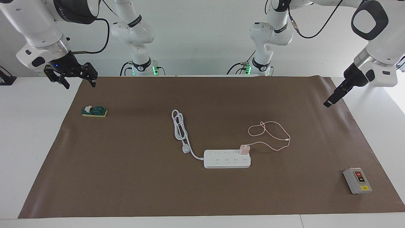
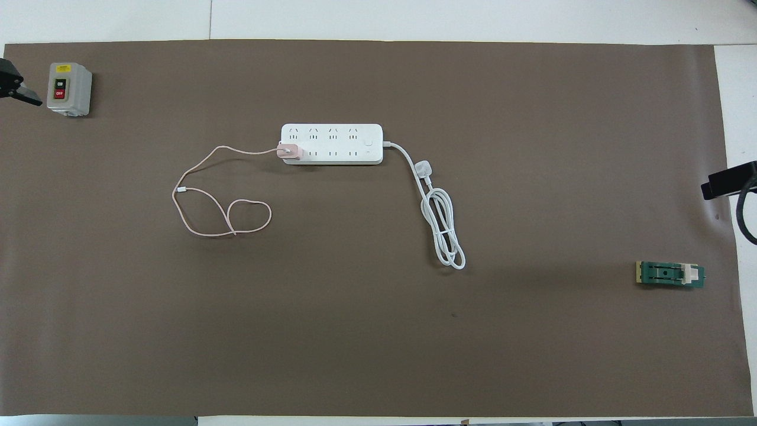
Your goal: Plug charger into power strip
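charger [image 1: 244, 149] seated at power strip [image 1: 227, 159] end

White table [image 1: 31, 142], brown mat [image 1: 126, 177] bearing power strip [image 1: 227, 159], grey box [image 1: 357, 180], green block [image 1: 94, 111]

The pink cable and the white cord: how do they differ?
The pink cable is thin and sprawls in a loose open loop; the white cord is thick and folded into a tight bundle. The pink cable runs from the charger sitting on the power strip; the white cord ends in a plug lying loose. Both lie on the brown mat.
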